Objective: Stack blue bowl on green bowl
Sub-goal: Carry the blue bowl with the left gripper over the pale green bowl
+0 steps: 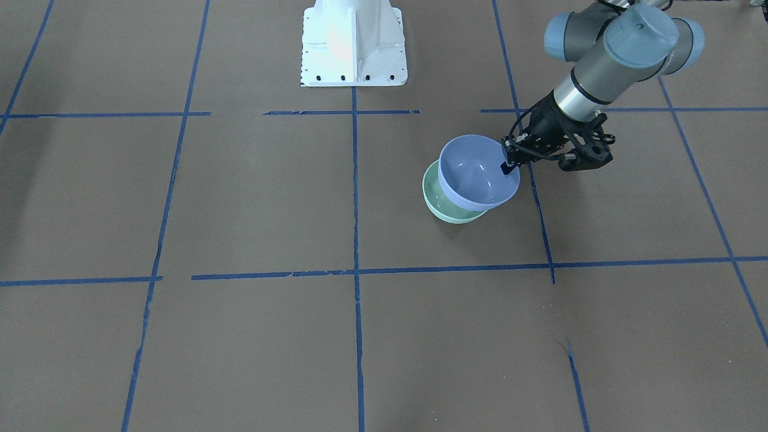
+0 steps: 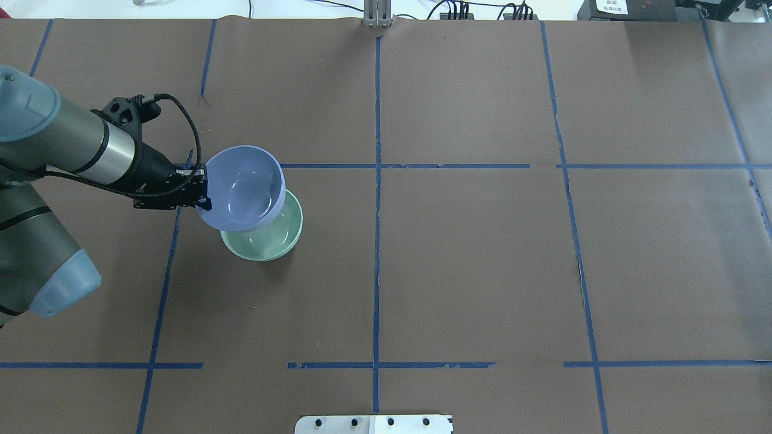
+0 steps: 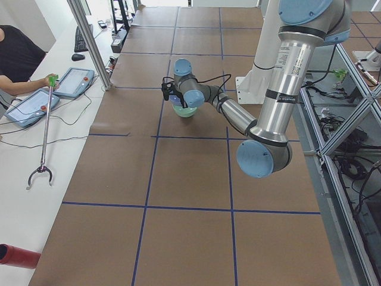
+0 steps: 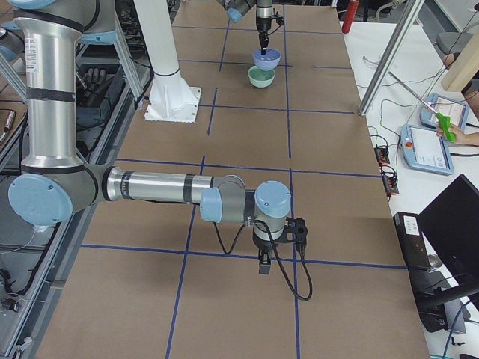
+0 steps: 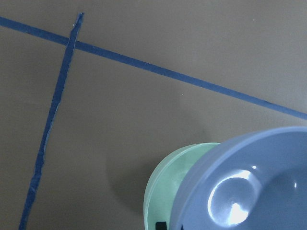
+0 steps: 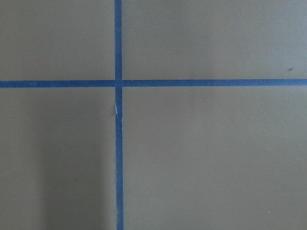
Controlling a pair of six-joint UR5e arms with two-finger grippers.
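My left gripper [image 1: 509, 165] is shut on the near rim of the blue bowl [image 1: 474, 171] and holds it in the air, tilted. The blue bowl hangs just above the green bowl [image 1: 441, 207] and overlaps most of it. The green bowl stands on the brown table. In the overhead view the left gripper [image 2: 204, 202] holds the blue bowl [image 2: 244, 187] over the green bowl [image 2: 271, 238]. The left wrist view shows the blue bowl [image 5: 249, 187] above the green bowl [image 5: 165, 187]. My right gripper [image 4: 263, 265] hangs low over the table far from the bowls; it is open.
The white robot base [image 1: 354, 42] stands at the table's middle edge. Blue tape lines [image 2: 377, 181] divide the brown table cover. An operator's tablet [image 3: 30, 107] lies on the side bench, and a person holds a grabber stick over it.
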